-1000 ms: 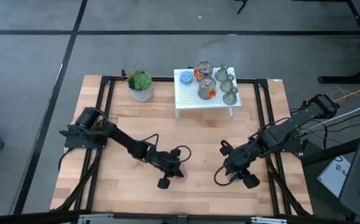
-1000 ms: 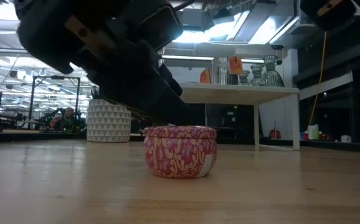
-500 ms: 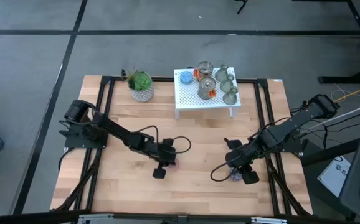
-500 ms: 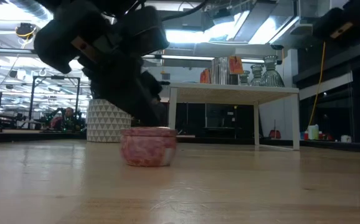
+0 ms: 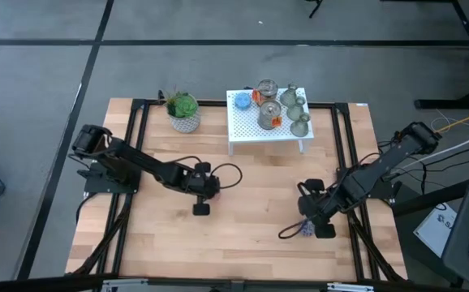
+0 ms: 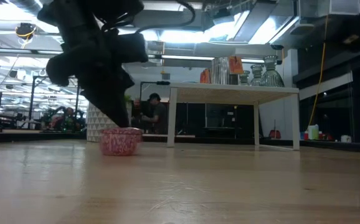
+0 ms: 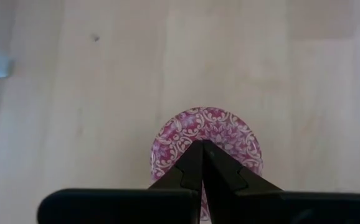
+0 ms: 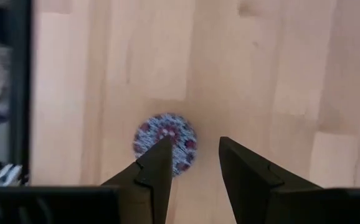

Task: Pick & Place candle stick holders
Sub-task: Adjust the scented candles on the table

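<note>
L gripper point(image 5: 204, 195) clenched, tips over 1 pink patterned tin point(image 7: 206, 149) mid-table w/ bare wood all round; 3 candle stick holders point(image 5: 296, 109) sit on white stand point(image 5: 243, 123) at far edge w/ 2 jars, 1 blue disc; R gripper point(image 5: 309, 221) part-open, grasping nothing, beside 1 purple tin point(image 8: 165, 142) nr R edge.

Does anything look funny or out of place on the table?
Yes: the shut left gripper pokes at a pink patterned tin, while the candle stick holders sit untouched on the little white table.
</note>
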